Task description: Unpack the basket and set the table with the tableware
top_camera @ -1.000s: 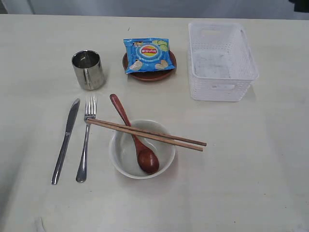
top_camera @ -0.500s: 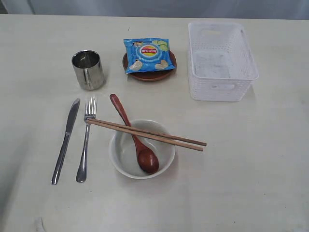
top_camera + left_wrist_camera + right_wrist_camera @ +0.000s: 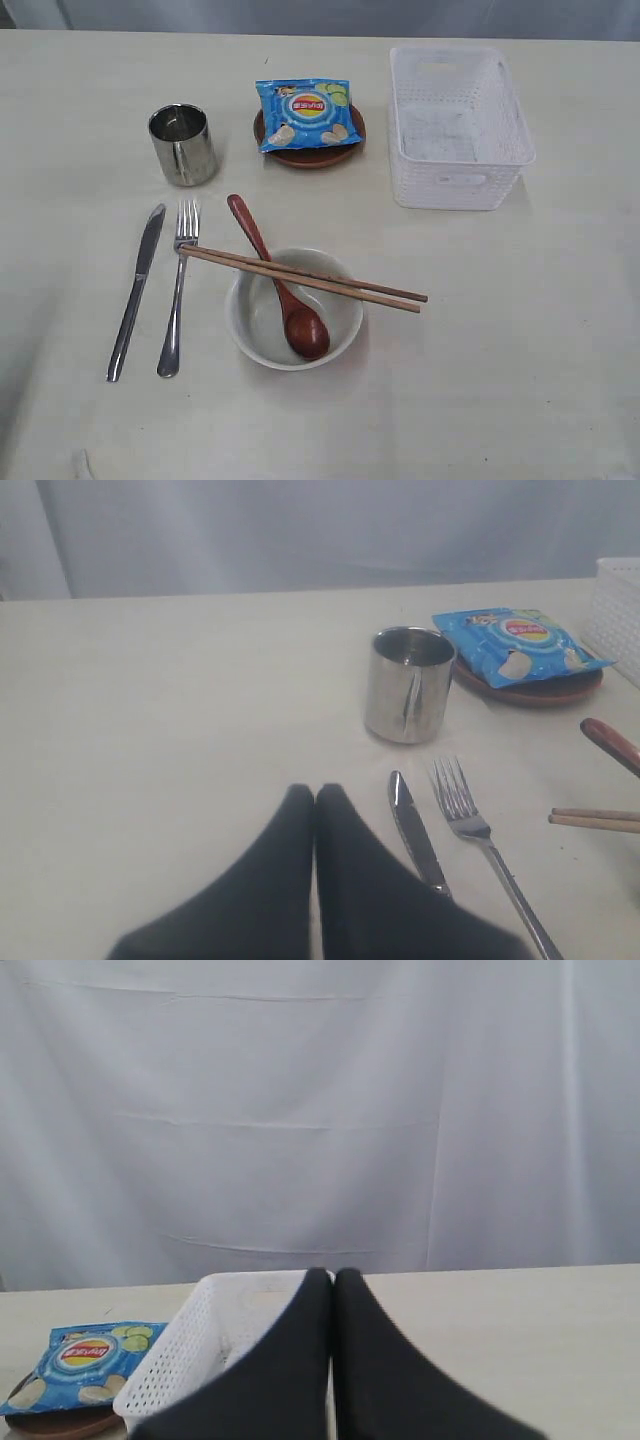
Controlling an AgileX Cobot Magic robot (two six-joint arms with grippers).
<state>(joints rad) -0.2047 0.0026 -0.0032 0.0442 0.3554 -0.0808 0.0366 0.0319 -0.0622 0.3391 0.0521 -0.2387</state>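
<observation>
The white lattice basket [image 3: 458, 125] stands empty at the back right of the cream table [image 3: 520, 350]. A steel cup [image 3: 183, 144] is at the back left, and beside it a small brown plate [image 3: 311, 153] carries a blue chip bag [image 3: 305, 113]. A steel knife [image 3: 137, 289] and fork [image 3: 177, 286] lie side by side at the left. The white bowl [image 3: 294, 308] holds a reddish-brown wooden spoon [image 3: 285, 290], with two chopsticks [image 3: 300, 277] laid across its rim. Neither arm shows in the exterior view. My left gripper [image 3: 314, 793] is shut and empty, near the knife [image 3: 418, 832]. My right gripper [image 3: 333, 1276] is shut and empty, in front of the basket [image 3: 200, 1350].
A pale curtain [image 3: 320, 1110] hangs behind the table's far edge. Bare tabletop lies at the right and along the front of the bowl.
</observation>
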